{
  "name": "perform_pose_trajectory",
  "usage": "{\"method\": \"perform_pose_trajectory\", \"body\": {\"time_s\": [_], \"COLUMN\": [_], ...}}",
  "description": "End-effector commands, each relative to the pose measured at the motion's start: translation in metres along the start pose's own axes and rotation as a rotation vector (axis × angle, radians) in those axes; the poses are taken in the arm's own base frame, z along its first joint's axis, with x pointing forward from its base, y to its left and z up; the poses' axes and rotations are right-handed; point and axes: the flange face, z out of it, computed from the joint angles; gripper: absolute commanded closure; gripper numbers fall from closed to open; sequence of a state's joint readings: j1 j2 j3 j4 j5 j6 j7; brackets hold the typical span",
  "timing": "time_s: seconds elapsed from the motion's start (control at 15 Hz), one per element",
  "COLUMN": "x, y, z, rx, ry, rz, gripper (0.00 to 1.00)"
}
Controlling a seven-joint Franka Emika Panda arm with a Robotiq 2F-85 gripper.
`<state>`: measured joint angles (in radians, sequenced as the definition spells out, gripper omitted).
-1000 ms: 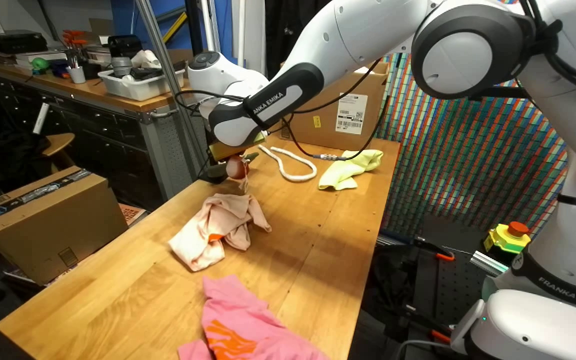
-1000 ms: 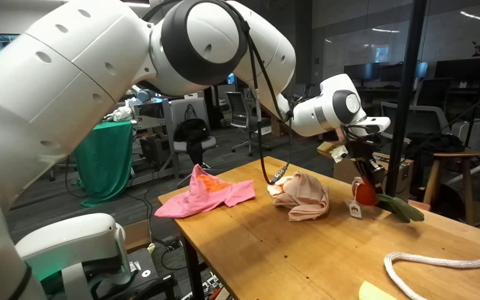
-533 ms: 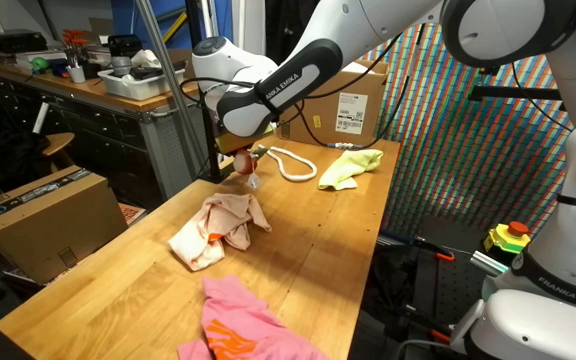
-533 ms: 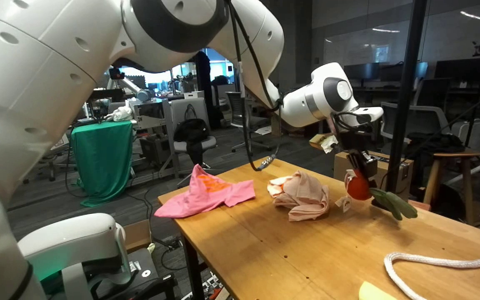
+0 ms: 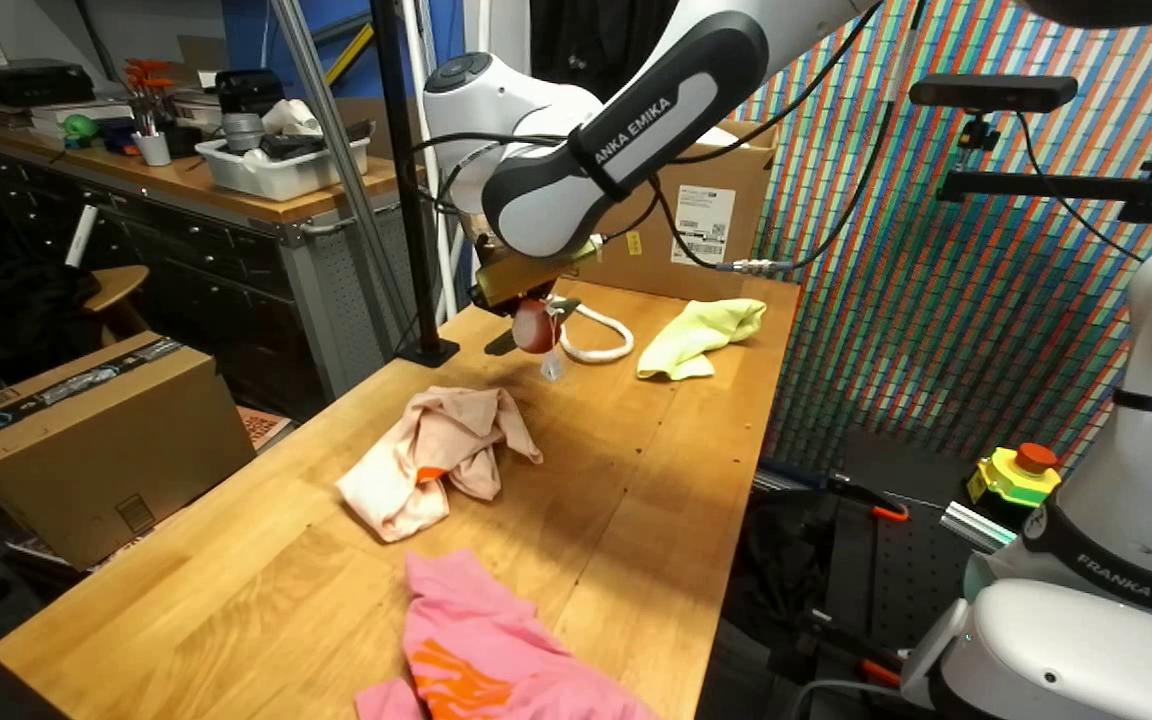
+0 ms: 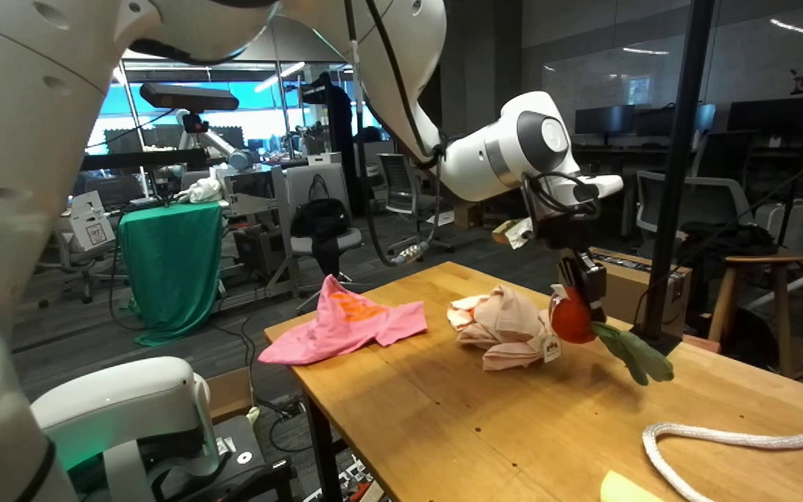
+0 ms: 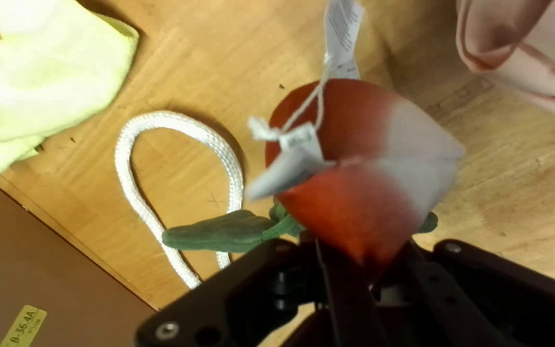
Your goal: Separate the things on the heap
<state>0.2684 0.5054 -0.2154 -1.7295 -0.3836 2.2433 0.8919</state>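
The small red ball (image 7: pixel 345 144) has green leaf-like parts, a pale side and white tags. My gripper (image 7: pixel 366 255) is shut on it and holds it above the wooden table; the ball also shows in both exterior views (image 5: pixel 536 328) (image 6: pixel 572 319). The cream-peach cloth (image 5: pixel 451 450) lies crumpled near the table's middle, close to the ball. The pink cloth (image 5: pixel 496 640) lies apart at one table end. The thin white cord (image 7: pixel 171 120) lies in a loop partly below the ball. The yellow-green cloth (image 5: pixel 701 340) lies beside the cord, largely cut off in an exterior view (image 6: pixel 624 488).
A brown cardboard box (image 5: pixel 626 230) stands at the table's far end and shows in the wrist view (image 7: pixel 41 270). A dark post (image 5: pixel 401 200) rises at the table edge close to the gripper. Another cardboard box (image 5: pixel 106 450) is off the table. A cable hangs from the arm.
The gripper and held ball have swung away from the table edge by the post, and the wrist has risen slightly. The ball and tag have turned. The cloths and cord have not moved.
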Motion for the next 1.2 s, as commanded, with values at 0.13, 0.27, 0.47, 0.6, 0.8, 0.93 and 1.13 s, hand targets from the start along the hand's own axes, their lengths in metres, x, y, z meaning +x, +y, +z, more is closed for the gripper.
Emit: {"method": "perform_pose_trajectory", "body": {"time_s": [0.13,0.27,0.47,0.6,0.8,0.93,1.13], "x": [-0.043,-0.055,-0.073,-0.085,-0.103,-0.114,-0.125], "y": [0.034,0.038,0.042,0.044,0.047,0.049,0.048], "z": [-0.026,-0.033,-0.041,-0.043,-0.042,-0.039,-0.031], "rx": [-0.009,-0.006,0.005,0.013,0.014,0.014,0.018], "ry": [-0.074,-0.094,-0.136,-0.178,-0.238,-0.275,-0.317], "rz": [-0.023,-0.037,-0.076,-0.103,-0.15,-0.182,-0.243], "gripper": [0.93,0.93,0.93,0.93,0.94,0.94,0.94]}}
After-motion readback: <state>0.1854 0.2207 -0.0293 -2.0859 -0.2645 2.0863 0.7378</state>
